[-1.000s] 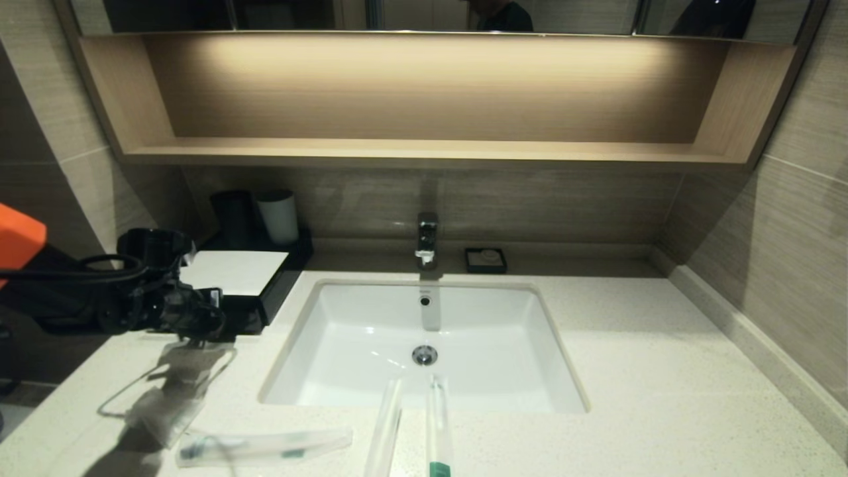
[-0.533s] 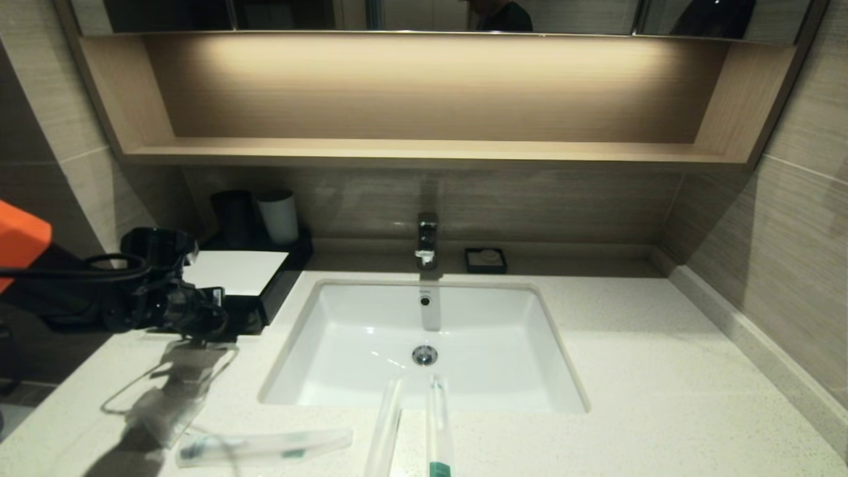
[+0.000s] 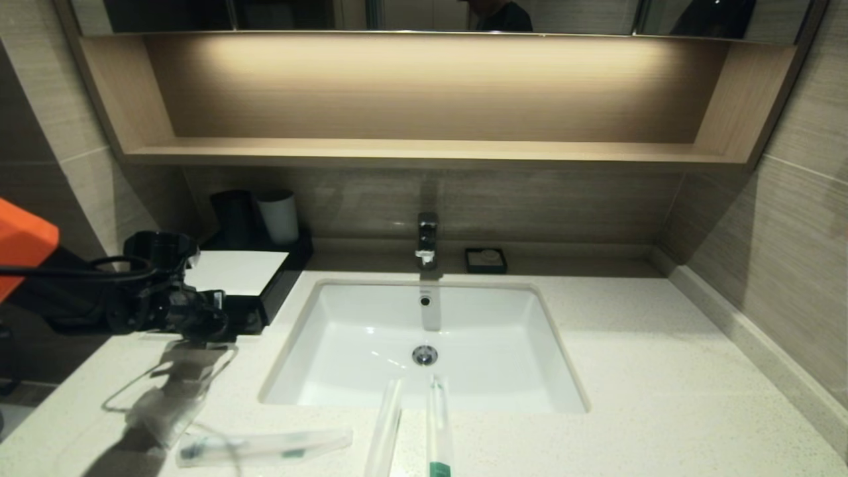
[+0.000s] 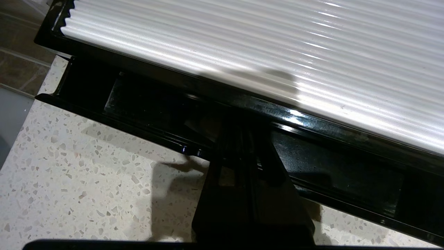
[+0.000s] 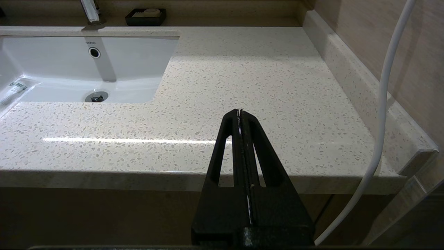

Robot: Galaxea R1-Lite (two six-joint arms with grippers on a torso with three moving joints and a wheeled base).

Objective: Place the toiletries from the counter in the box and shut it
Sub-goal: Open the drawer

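The black box (image 3: 278, 281) with its white top (image 4: 277, 52) stands at the counter's (image 3: 662, 371) back left. Its front drawer (image 4: 340, 166) is pulled out a little. My left gripper (image 3: 213, 323) is shut, and its joined tips (image 4: 239, 126) reach over the drawer's front wall into the gap. Three clear sleeves lie along the front edge: one (image 3: 265, 445) flat at the left, two (image 3: 387, 427) (image 3: 437, 424) reaching over the sink rim. A soft translucent sachet (image 3: 165, 411) lies left of them. My right gripper (image 5: 239, 111) is nearly shut, raised before the counter's right front edge.
The white sink (image 3: 344, 344) fills the middle, with the faucet (image 3: 427, 238) behind it. A black cup (image 3: 233, 215) and a white cup (image 3: 278, 215) stand behind the box. A small black dish (image 3: 485, 260) sits by the back wall. A white cable (image 5: 381, 104) hangs at the right.
The left arm has crept slightly to the right at the box's front. The sleeves and the sachet lie where they were.
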